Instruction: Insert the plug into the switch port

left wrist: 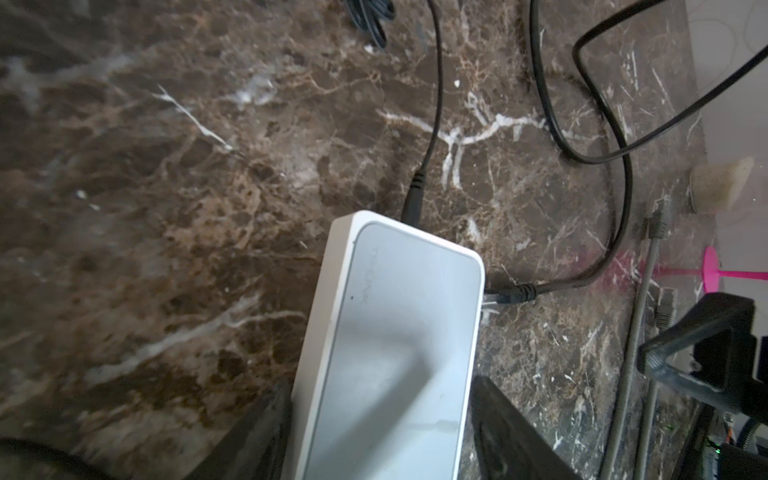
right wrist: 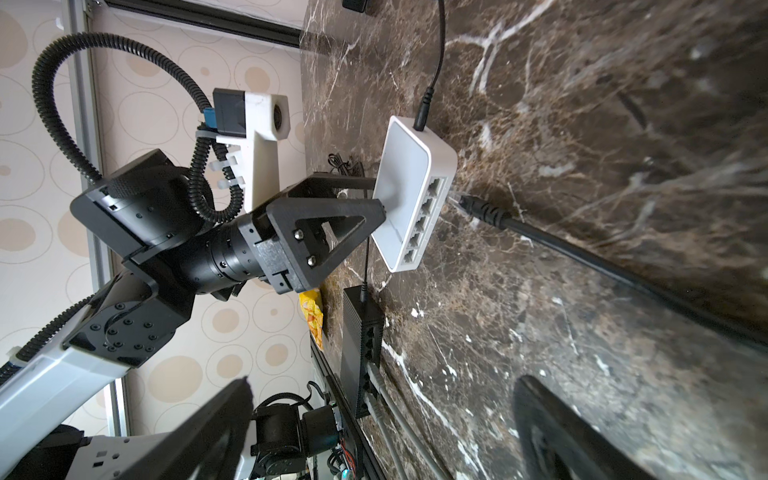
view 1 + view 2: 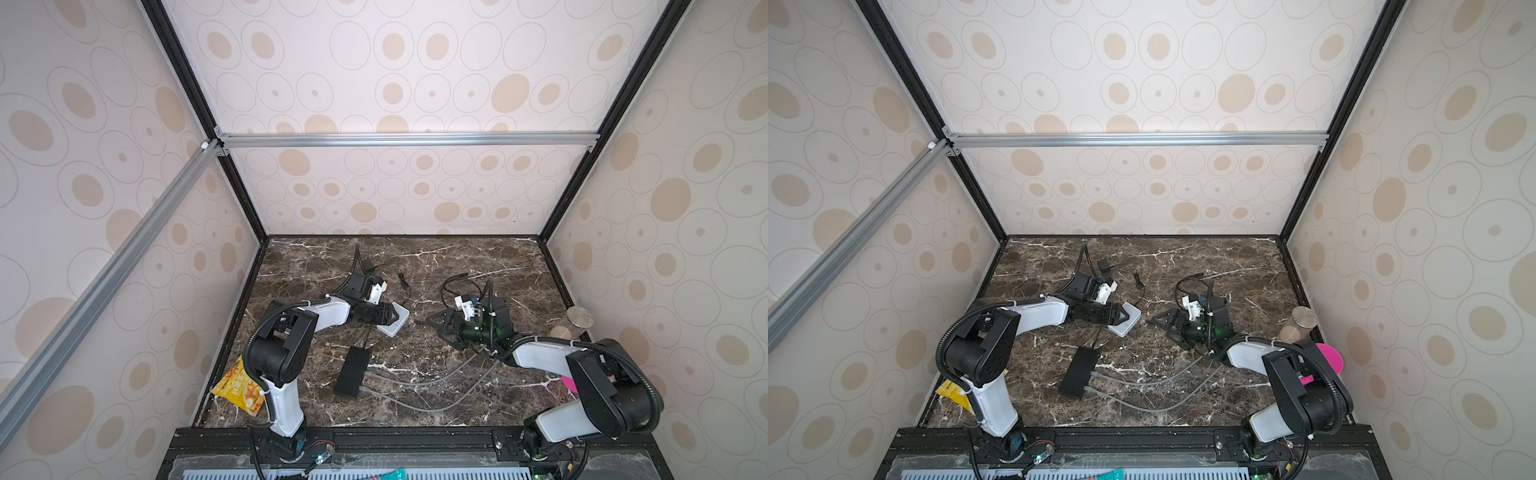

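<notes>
The white switch (image 3: 392, 329) (image 3: 1126, 323) lies on the marble top, with my left gripper (image 3: 394, 316) (image 1: 380, 386) shut on its two long sides. Its port row (image 2: 428, 216) faces my right gripper. The black cable's plug (image 1: 513, 293) (image 2: 482, 210) lies on the table with its clear tip at the mouth of the end port. How deep the tip sits I cannot tell. My right gripper (image 3: 432, 324) (image 2: 374, 432) hovers open and empty a short way from the plug, touching nothing. A thin black power lead (image 1: 413, 199) is plugged into the switch's short end.
A black switch box (image 3: 353, 372) with two grey cables (image 3: 415, 382) lies near the front. A yellow snack bag (image 3: 241, 388) sits at the left edge. At the right edge stand a lidded jar (image 3: 579, 318) and a pink object (image 3: 1329, 357). Loose grey plugs (image 1: 656, 224) lie nearby.
</notes>
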Robot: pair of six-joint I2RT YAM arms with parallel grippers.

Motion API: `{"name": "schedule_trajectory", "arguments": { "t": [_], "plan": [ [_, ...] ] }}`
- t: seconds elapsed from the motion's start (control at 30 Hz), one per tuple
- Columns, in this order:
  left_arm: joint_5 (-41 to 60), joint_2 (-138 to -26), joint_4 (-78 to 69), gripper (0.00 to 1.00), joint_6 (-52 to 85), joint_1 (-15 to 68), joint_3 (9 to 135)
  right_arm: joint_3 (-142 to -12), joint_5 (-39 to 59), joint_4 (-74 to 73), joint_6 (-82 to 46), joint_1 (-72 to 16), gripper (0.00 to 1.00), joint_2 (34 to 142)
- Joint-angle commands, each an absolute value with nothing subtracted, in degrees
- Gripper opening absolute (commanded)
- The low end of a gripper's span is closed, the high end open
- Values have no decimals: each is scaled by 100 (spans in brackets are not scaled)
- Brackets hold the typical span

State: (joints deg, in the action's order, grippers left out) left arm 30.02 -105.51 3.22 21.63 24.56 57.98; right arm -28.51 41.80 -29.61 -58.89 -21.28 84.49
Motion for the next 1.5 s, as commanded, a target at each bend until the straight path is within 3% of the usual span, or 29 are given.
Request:
{"name": "schedule_trajectory", "arguments": {
  "t": [0.0, 0.4, 0.6, 0.67, 0.77, 0.87, 1.17, 1.47],
  "plan": [
    [3303, -10408, 279, 69, 2066, 2478, 5690, -2981, 4252, -3128, -5969, -2165, 100, 8533],
    [3467, -10203, 193, 69, 2080, 2479, 5478, -2982, 4229, -3144, -5785, -2171, 100, 8311],
    [3470, -9527, 267, 69, 1895, 2403, 5542, -4126, 4201, -865, -4466, -2168, 85, 8147],
    [3489, -9257, 434, 70, 1647, 2290, 5817, -4875, 3821, 635, -3493, -2175, 78, 8188],
    [3424, -8984, 752, 70, 1078, 2181, 6373, -5975, 3082, 2492, -1997, -2186, 58, 8476],
    [3228, -8781, 747, 72, 685, 2119, 6667, -6962, 1945, 4042, -984, -2282, 49, 9120],
    [3167, -7872, -976, 76, 610, 1924, 5322, -7666, 774, 5035, -146, -2862, 47, 10227],
    [3295, -7764, -716, 76, 797, 1873, 5561, -7813, -124, 5012, 285, -3443, 44, 10767]
  ]
}}
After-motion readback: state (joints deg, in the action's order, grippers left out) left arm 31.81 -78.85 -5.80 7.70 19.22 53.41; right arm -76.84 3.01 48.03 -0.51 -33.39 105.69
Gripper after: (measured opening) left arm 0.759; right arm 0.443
